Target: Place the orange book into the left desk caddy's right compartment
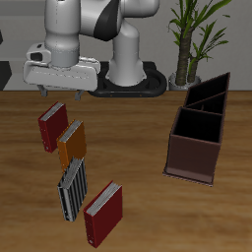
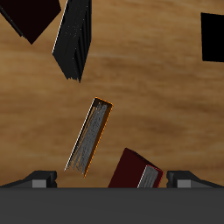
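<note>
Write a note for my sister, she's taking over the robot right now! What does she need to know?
Gripper: hangs above the back end of the row of books, holding nothing; its jaws look apart in the wrist view.
Orange book: lies on the table, second in the row, between a dark red book farther back and the striped book nearer the front edge. Another dark red book lies nearest the front edge.
Left desk caddy: stands apart from the books on the table, nothing showing in its compartments.
Done: nothing yet.
Left: grasp the orange book, carry it over, set it in the right compartment.
</note>
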